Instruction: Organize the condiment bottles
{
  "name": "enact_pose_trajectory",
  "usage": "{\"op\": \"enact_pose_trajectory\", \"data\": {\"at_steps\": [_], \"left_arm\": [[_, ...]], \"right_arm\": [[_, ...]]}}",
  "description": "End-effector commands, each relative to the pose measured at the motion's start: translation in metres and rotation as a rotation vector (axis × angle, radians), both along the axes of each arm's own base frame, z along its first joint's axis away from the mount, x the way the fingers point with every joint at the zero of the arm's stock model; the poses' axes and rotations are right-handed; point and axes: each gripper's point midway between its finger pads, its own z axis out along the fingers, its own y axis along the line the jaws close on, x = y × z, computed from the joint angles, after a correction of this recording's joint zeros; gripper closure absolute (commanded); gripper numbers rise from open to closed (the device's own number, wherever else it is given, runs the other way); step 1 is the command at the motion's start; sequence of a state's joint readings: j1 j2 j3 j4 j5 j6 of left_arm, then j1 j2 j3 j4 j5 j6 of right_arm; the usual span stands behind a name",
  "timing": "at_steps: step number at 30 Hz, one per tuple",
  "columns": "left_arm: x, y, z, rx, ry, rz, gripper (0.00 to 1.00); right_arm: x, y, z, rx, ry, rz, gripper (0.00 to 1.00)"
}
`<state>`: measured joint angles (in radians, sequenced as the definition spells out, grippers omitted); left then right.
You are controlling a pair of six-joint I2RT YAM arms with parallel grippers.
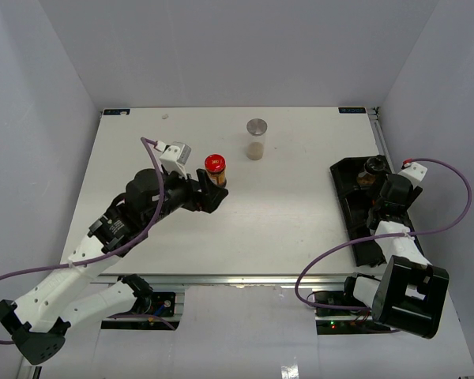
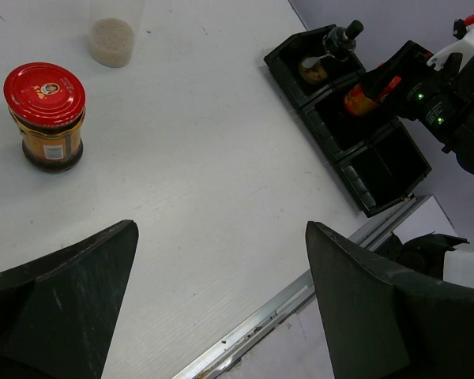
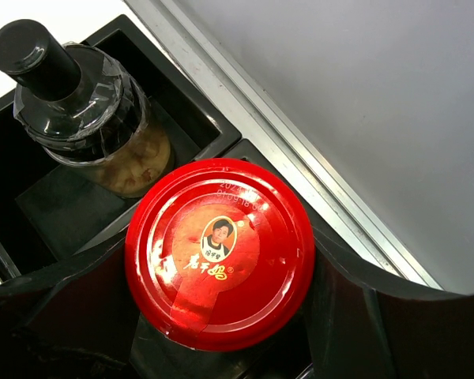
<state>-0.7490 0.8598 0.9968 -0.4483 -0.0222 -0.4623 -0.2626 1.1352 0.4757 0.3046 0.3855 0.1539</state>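
Note:
One red-capped bottle (image 1: 214, 170) with amber contents stands on the white table; it also shows in the left wrist view (image 2: 46, 118). My left gripper (image 1: 215, 194) (image 2: 221, 300) is open and empty just in front of it. The clear bottle with a silver-grey lid (image 1: 257, 138) (image 2: 112, 35) stands further back. The black-capped bottle (image 1: 371, 167) (image 3: 79, 110) (image 2: 332, 51) sits in the far compartment of the black tray (image 1: 349, 207). My right gripper (image 1: 379, 196) (image 3: 220, 268) is shut on the second red-capped bottle (image 3: 220, 253) (image 2: 363, 99) at the tray's second compartment.
The tray (image 2: 379, 170) lies along the table's right edge, beside a metal rail (image 3: 300, 150) and the grey wall. Its nearest compartment holds nothing. The table's front edge rail (image 2: 284, 304) shows in the left wrist view.

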Motion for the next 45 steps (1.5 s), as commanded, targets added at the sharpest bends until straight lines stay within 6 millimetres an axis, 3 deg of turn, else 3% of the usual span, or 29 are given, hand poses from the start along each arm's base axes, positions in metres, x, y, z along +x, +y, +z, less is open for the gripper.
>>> {"op": "enact_pose_trajectory", "data": {"at_steps": [1, 3, 7, 17, 19, 22, 25, 27, 30, 36, 42, 45], "left_arm": [[-0.006, 0.000, 0.023, -0.048, -0.026, -0.015, 0.02], [-0.006, 0.001, 0.026, -0.051, -0.028, -0.014, 0.02], [-0.007, 0.001, 0.029, -0.057, -0.032, -0.013, 0.02], [-0.007, 0.004, 0.030, -0.053, -0.043, -0.007, 0.02], [-0.004, 0.003, 0.031, -0.045, -0.052, -0.004, 0.02], [0.004, 0.002, 0.025, -0.015, -0.043, 0.018, 0.02], [0.013, -0.002, 0.014, 0.019, -0.013, 0.030, 0.02], [0.019, -0.003, 0.006, 0.045, -0.002, 0.049, 0.02], [0.029, 0.003, -0.004, 0.097, 0.013, 0.102, 0.02], [0.033, 0.016, -0.018, 0.111, 0.069, 0.183, 0.02], [0.024, 0.042, -0.024, 0.100, 0.096, 0.286, 0.02], [0.019, 0.055, -0.010, 0.085, 0.077, 0.319, 0.02]], "right_arm": [[0.021, -0.012, 0.051, -0.049, -0.183, -0.035, 0.28], [0.020, -0.012, 0.051, -0.050, -0.182, -0.035, 0.24], [0.021, -0.012, 0.051, -0.046, -0.177, -0.036, 0.05], [0.024, -0.010, 0.062, -0.026, -0.123, -0.020, 0.03], [0.033, -0.004, 0.085, -0.009, -0.124, 0.026, 0.03], [0.042, 0.009, 0.103, 0.031, -0.102, 0.106, 0.02], [0.053, 0.035, 0.123, 0.089, -0.100, 0.243, 0.05], [0.062, 0.063, 0.145, 0.110, -0.137, 0.374, 0.06], [0.071, 0.124, 0.166, 0.101, -0.169, 0.606, 0.07], [0.059, 0.260, 0.198, 0.127, -0.228, 1.102, 0.07], [0.052, 0.371, 0.196, 0.087, -0.200, 1.359, 0.10], [0.060, 0.411, 0.186, 0.077, -0.177, 1.401, 0.10]]}}
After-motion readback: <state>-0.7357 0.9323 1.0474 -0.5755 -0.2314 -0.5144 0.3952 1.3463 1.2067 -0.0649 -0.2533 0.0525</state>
